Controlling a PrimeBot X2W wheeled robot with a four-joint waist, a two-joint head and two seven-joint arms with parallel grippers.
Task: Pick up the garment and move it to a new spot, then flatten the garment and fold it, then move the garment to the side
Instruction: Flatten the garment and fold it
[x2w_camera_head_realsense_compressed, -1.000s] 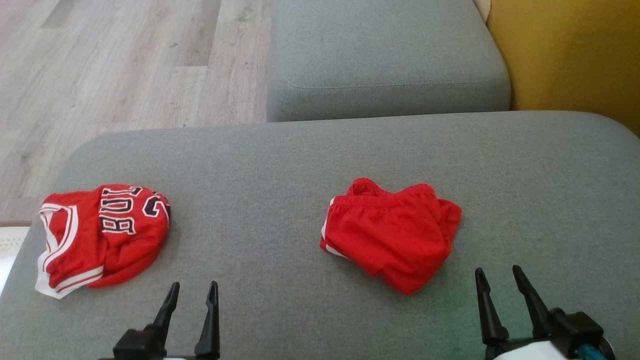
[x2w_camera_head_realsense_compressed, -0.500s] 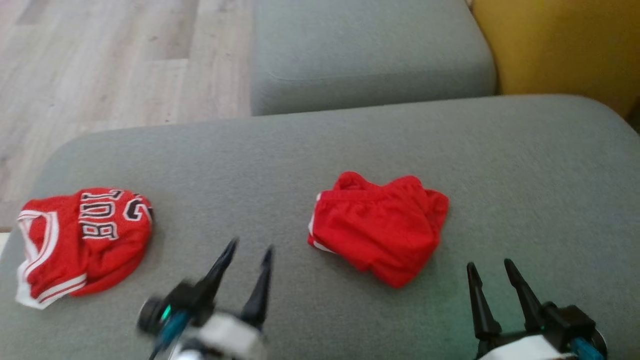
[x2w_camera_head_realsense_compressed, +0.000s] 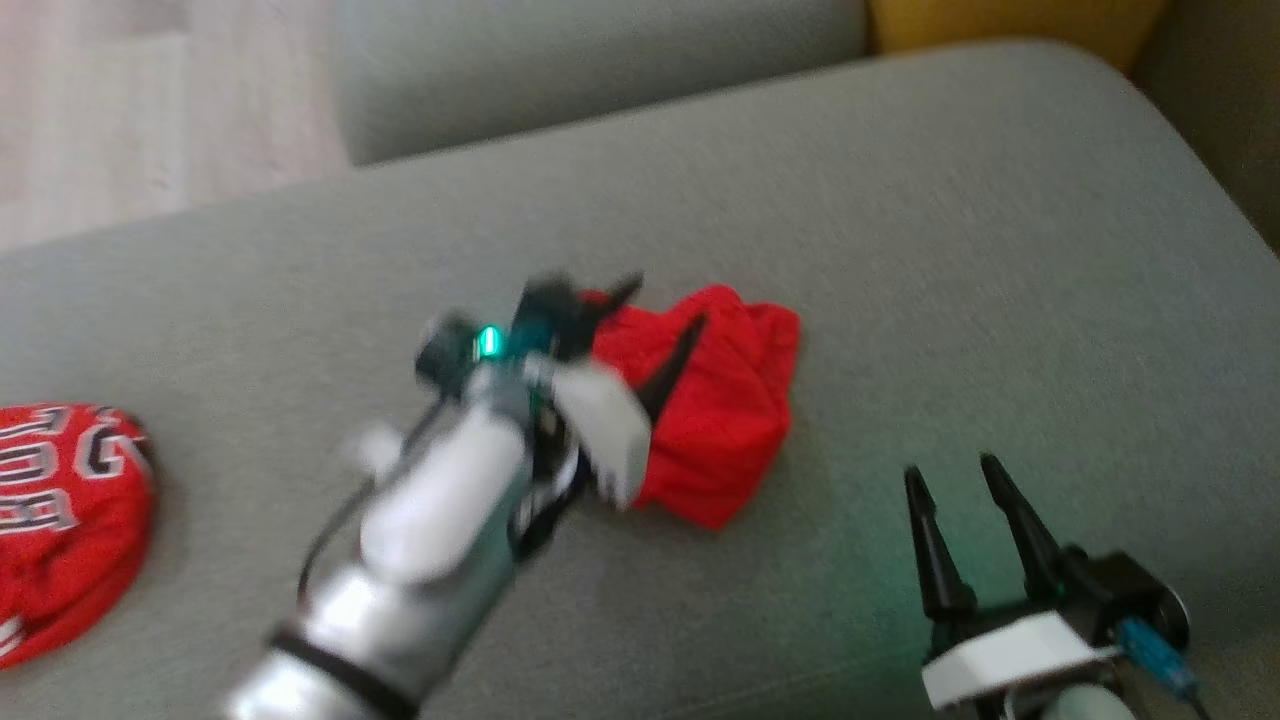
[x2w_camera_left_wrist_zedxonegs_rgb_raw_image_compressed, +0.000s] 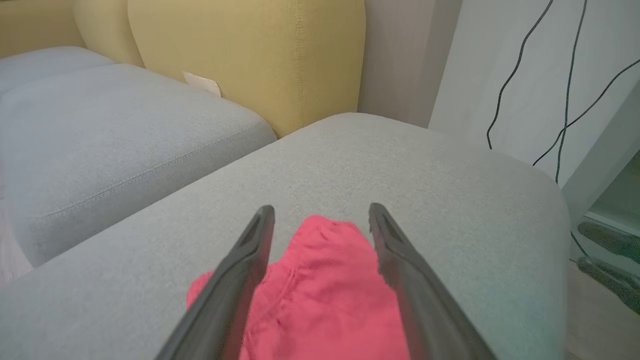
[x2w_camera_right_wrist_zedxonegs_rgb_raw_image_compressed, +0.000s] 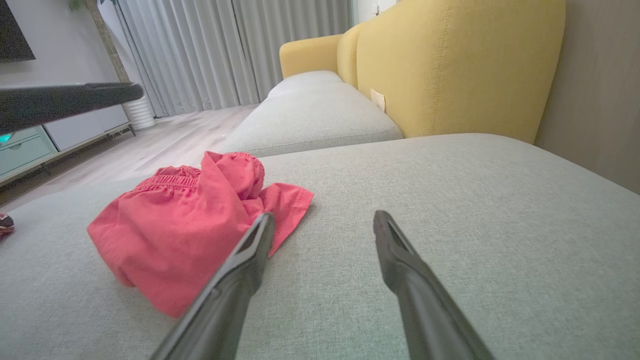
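Observation:
The garment (x2w_camera_head_realsense_compressed: 725, 420), a crumpled pair of red shorts, lies in the middle of the grey sofa cushion (x2w_camera_head_realsense_compressed: 950, 250). My left gripper (x2w_camera_head_realsense_compressed: 660, 305) hangs open well above its near-left part, blurred by motion. In the left wrist view the garment (x2w_camera_left_wrist_zedxonegs_rgb_raw_image_compressed: 325, 285) shows between and below the spread fingers of the left gripper (x2w_camera_left_wrist_zedxonegs_rgb_raw_image_compressed: 321, 209), which hold nothing. My right gripper (x2w_camera_head_realsense_compressed: 950, 468) stands open and empty low on the right, apart from the cloth. In the right wrist view the garment (x2w_camera_right_wrist_zedxonegs_rgb_raw_image_compressed: 190, 225) lies left of the right gripper (x2w_camera_right_wrist_zedxonegs_rgb_raw_image_compressed: 324, 216).
A red jersey (x2w_camera_head_realsense_compressed: 60, 520) with black-and-white lettering lies at the cushion's left end. A second grey cushion (x2w_camera_head_realsense_compressed: 600, 60) lies beyond, with the yellow sofa back (x2w_camera_right_wrist_zedxonegs_rgb_raw_image_compressed: 450, 65) to the right. Wooden floor (x2w_camera_head_realsense_compressed: 150, 110) shows at the far left. Cables (x2w_camera_left_wrist_zedxonegs_rgb_raw_image_compressed: 525, 75) hang on the wall.
My left arm has swung forward and to the right, from the cushion's front edge to over the shorts. The head camera has turned, shifting the whole picture. The right gripper has stayed put.

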